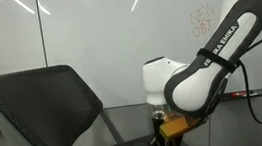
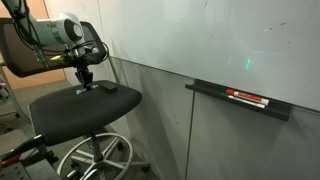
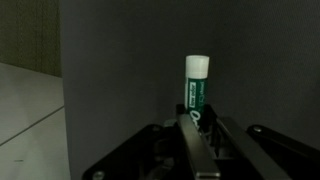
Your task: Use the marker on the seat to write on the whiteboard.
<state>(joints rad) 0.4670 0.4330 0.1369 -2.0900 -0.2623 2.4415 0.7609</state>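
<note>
So the gripper (image 3: 197, 120) is clamped tight on the marker (image 3: 197, 85). In the wrist view the green barrel with its pale end pokes out past the fingers, pinched near its middle. In an exterior view the gripper (image 2: 85, 80) sits low over the back edge of the seat (image 2: 105, 105), close to the backrest (image 1: 44, 104). I can't tell if the marker touches the cushion or is just clear of it.

My take on this step: lift straight up first. Swinging sideways while this low could drag the pen on the padding and twist it in the grip. It's held near its middle, so it probably won't pivot much. Go slow. Then turn toward the whiteboard (image 2: 220, 45), staying clear of the backrest and the tray (image 2: 205, 90) with the other pens (image 2: 248, 97). That pale end looks like a cap to me, so ink might be a problem.
</note>
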